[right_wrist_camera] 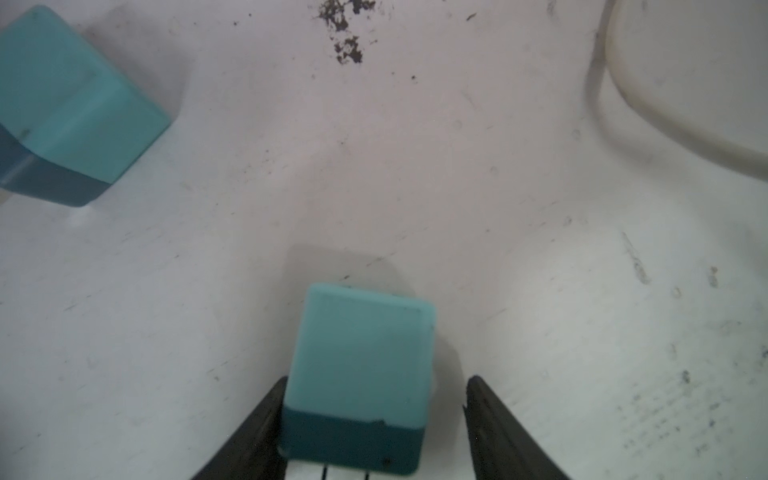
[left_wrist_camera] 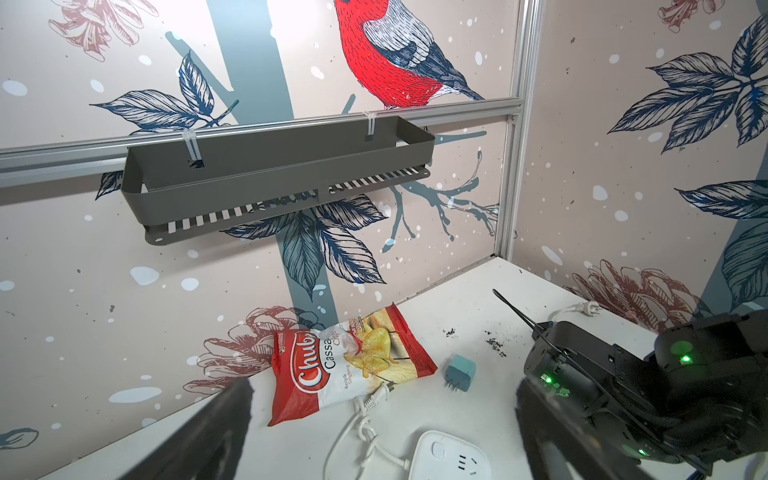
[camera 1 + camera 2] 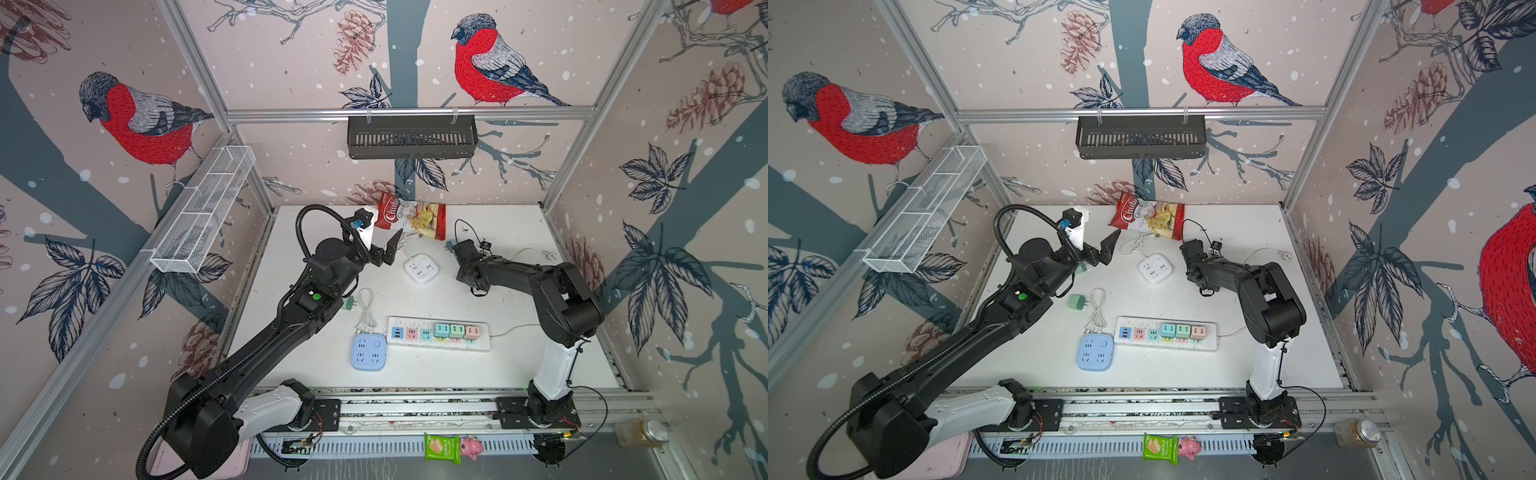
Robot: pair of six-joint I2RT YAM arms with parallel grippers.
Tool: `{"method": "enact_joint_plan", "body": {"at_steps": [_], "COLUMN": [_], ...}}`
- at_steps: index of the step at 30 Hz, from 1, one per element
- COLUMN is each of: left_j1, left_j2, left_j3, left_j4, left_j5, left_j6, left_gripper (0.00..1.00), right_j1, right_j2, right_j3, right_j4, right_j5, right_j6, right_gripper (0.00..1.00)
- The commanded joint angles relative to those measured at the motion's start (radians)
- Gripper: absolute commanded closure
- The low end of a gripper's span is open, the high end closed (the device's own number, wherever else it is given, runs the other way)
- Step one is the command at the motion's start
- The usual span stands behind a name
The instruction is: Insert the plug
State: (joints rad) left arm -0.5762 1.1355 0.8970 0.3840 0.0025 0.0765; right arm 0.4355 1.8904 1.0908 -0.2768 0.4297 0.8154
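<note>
A teal plug (image 1: 361, 353) lies on the white table between the fingers of my right gripper (image 1: 378, 380). One finger (image 1: 266, 411) touches its side; the other finger (image 1: 490, 411) stands apart with a gap, so the gripper is open around it. A second teal plug (image 1: 62, 104) (image 2: 460, 372) lies close by. In both top views the right gripper (image 3: 455, 246) (image 3: 1185, 249) is low at the back of the table. The white power strip (image 3: 438, 334) (image 3: 1167, 334) near the front holds three coloured plugs. My left gripper (image 3: 388, 249) (image 2: 374, 449) hovers open and empty to the left of the white socket cube (image 3: 421, 269).
A chips bag (image 3: 411, 220) lies at the back. A blue socket cube (image 3: 368, 352) and a green plug (image 3: 1076, 302) sit left of the strip. A white cord with a plug (image 3: 548, 254) trails at the right. A black basket (image 3: 411, 137) hangs on the back wall.
</note>
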Motion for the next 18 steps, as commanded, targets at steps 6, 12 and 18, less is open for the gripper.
{"method": "enact_joint_plan", "body": {"at_steps": [6,12,18], "left_j1": [0.002,0.003,0.003], "left_j2": [-0.015,-0.008,-0.014], "left_j3": [-0.005,-0.001,0.0], "left_j4": [0.054,0.049,0.046], "left_j5": [0.021,0.021,0.011], "left_j6": [-0.014,-0.015,-0.004], "left_gripper": [0.02,0.02,0.02], "right_j1": [-0.014,-0.031,-0.033], "right_j2": [0.023,0.062,0.058], "right_j3": [-0.043,-0.042,-0.059], "right_j4": [0.004,0.038,0.054], "right_j5": [-0.012,-0.058,-0.062], "right_j6": [-0.009,-0.025,-0.038], "right_gripper": [0.29,0.33,0.52]}}
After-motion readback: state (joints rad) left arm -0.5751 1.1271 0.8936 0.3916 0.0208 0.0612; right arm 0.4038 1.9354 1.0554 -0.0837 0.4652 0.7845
